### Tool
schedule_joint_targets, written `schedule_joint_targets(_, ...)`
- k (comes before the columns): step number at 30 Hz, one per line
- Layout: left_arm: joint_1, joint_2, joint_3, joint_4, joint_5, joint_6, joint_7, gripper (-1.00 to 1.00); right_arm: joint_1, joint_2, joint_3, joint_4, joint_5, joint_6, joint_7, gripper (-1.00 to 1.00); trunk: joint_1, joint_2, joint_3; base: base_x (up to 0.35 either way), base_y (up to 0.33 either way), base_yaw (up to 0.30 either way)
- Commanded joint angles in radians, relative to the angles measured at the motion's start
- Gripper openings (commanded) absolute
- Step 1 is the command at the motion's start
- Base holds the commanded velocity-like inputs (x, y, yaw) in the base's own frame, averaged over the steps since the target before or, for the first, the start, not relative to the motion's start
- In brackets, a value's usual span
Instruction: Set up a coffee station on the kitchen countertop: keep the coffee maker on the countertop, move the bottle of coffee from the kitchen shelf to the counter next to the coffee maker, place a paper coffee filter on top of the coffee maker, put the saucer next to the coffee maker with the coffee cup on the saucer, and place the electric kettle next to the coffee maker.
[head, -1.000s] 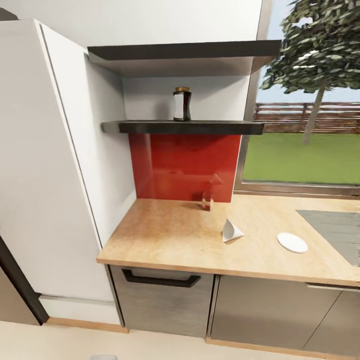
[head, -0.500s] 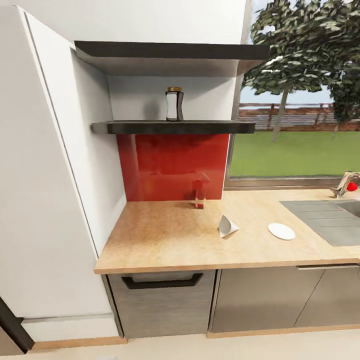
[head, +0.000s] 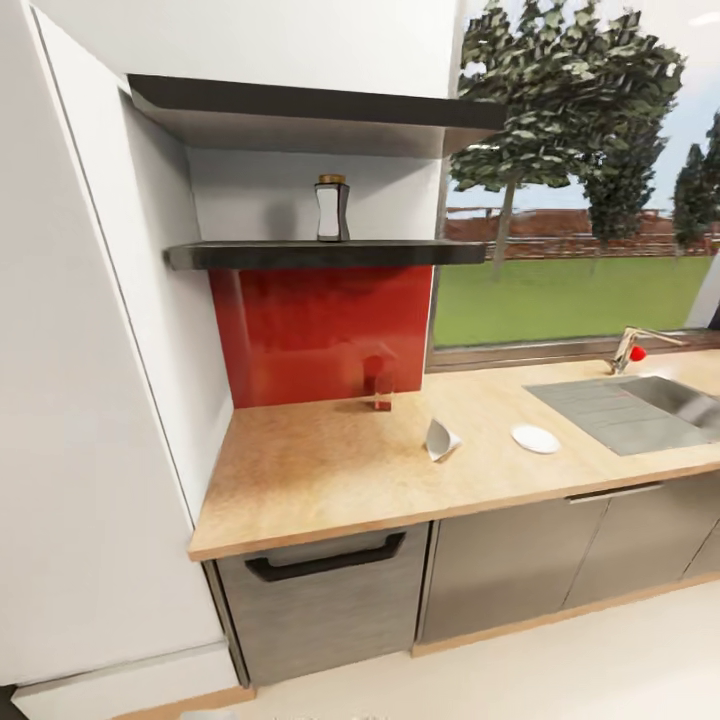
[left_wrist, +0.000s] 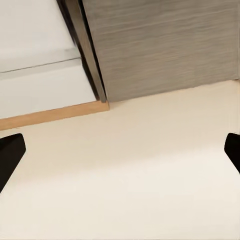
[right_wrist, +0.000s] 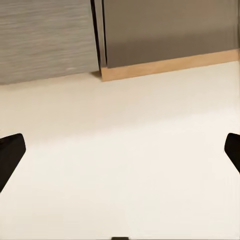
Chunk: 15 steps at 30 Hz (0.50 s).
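One dark brown coffee bottle (head: 332, 209) at 12 o'clock on the shelf; one white folded paper filter (head: 440, 440), one round white saucer (head: 535, 438) on the beige countertop (head: 320, 480); both grippers (left_wrist: 120, 150) (right_wrist: 120, 150) spread wide, holding nothing.

Open countertop (head: 320, 470) left of paper coffee filter (head: 440, 440)

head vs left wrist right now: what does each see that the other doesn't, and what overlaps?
Head view: the bottle of coffee on the shelf, the paper coffee filter and the saucer lying apart on the countertop, the red backsplash, the sink and the window. Left wrist view: the two dark fingers spread wide, nothing between them, over the pale floor. Both: the grey cabinet front and the floor at its base.
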<state>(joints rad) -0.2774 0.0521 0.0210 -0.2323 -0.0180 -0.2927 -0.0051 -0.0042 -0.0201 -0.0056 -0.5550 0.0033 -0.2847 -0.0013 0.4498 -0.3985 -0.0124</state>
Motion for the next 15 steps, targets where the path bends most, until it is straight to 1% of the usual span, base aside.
schedule_joint_targets(1,0.0,0.0,0.001,0.001,-0.002,-0.003,0.0,1.0,0.0,0.0,-0.001,0.0,0.0,-0.002,0.0,1.0,0.0,-0.002,-0.001,-0.195,0.263,-0.287)
schedule_joint_targets(5,0.001,-0.002,0.001,0.004,-0.003,-0.002,0.003,1.0,0.0,0.0,-0.001,0.002,0.0,-0.002,0.002,1.0,0.0,-0.002,-0.001,-0.123,0.162,-0.288)
schedule_joint_targets(10,0.016,0.001,0.001,0.027,-0.009,0.009,0.002,1.0,0.0,0.0,-0.001,0.001,0.0,-0.002,-0.001,1.0,0.0,-0.002,-0.001,-0.025,0.036,-0.288)
schedule_joint_targets(11,0.036,0.011,0.0,0.058,-0.011,0.015,0.002,1.0,0.0,0.0,-0.002,0.0,0.0,-0.002,-0.003,1.0,0.0,-0.002,-0.001,-0.003,0.004,-0.281)
schedule_joint_targets(12,0.044,0.018,0.0,0.077,-0.012,0.017,0.002,1.0,0.0,0.0,-0.002,-0.001,0.0,-0.002,-0.003,1.0,0.0,-0.002,-0.001,-0.002,0.003,-0.275)
schedule_joint_targets(13,0.052,0.024,-0.001,0.099,-0.012,0.018,0.002,1.0,0.0,0.0,-0.002,-0.003,0.0,-0.002,-0.004,1.0,0.0,-0.002,-0.001,-0.001,0.002,-0.271)
schedule_joint_targets(15,0.07,0.032,-0.001,0.168,-0.011,0.021,0.003,1.0,0.0,0.0,-0.002,-0.005,0.0,-0.002,-0.005,1.0,0.0,-0.002,-0.001,-0.001,0.001,-0.257)
